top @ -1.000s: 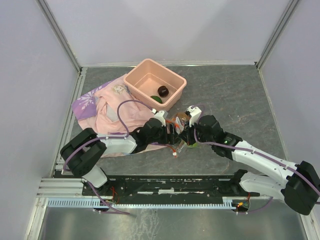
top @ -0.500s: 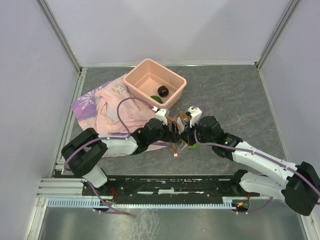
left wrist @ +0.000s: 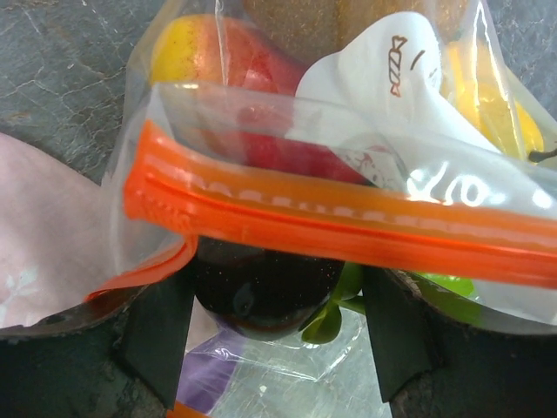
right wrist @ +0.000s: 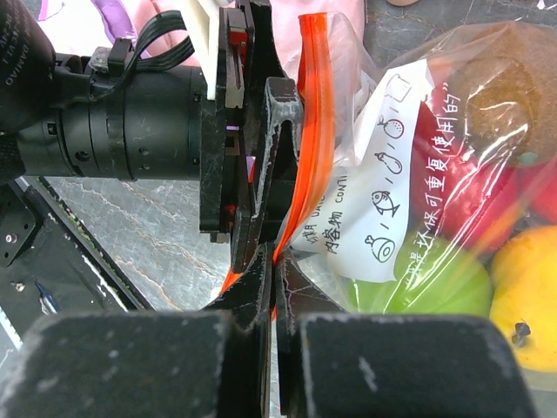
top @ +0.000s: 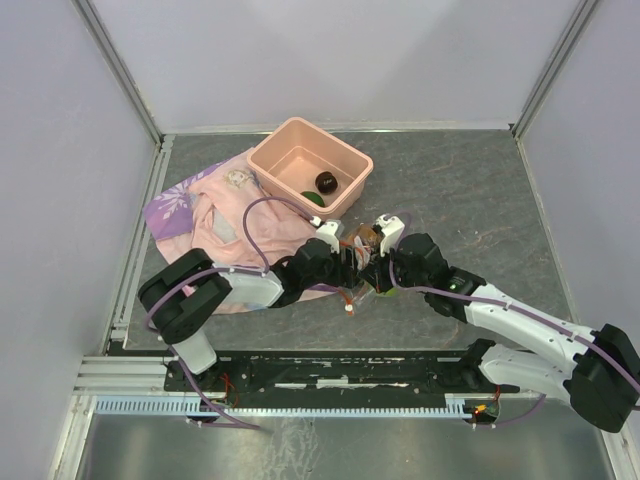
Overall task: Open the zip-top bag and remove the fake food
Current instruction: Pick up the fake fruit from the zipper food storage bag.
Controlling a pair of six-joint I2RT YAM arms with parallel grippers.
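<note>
Pinching the orange zip strip (right wrist: 315,131) of the zip-top bag (left wrist: 261,113), my right gripper (right wrist: 271,277) has its jaws pressed together on the bag's lip and holds that side of the mouth up. The bag sits about midway across the table (top: 470,190), toward its near edge, just in front of the pink tub (top: 290,145) and touching the near edge of the pink cloth (top: 220,215).

My left gripper (left wrist: 274,292) faces the mouth with its jaws apart, one on either side of a dark purple-brown piece (left wrist: 261,279) of the fake food. From my left wrist view I cannot tell whether the pads touch it yet, or whether a fold of plastic lies between. Deeper in the bag I see a red-and-yellow fruit (left wrist: 226,70), a green piece (right wrist: 426,279), a yellow one (right wrist: 531,287) and a brown one (right wrist: 505,96), with a white label (right wrist: 392,174) against the film.

I judge the bag to be open already and the emptying under way: a dark piece (top: 325,181) and a green one (top: 313,198) lie in the tub. The step in hand is taking the dark piece. Next I should close my left jaws squarely on it without catching the strip or loose film, then draw it back out through the mouth while my right gripper holds the lip firm, so the bag does not drag along.
</note>
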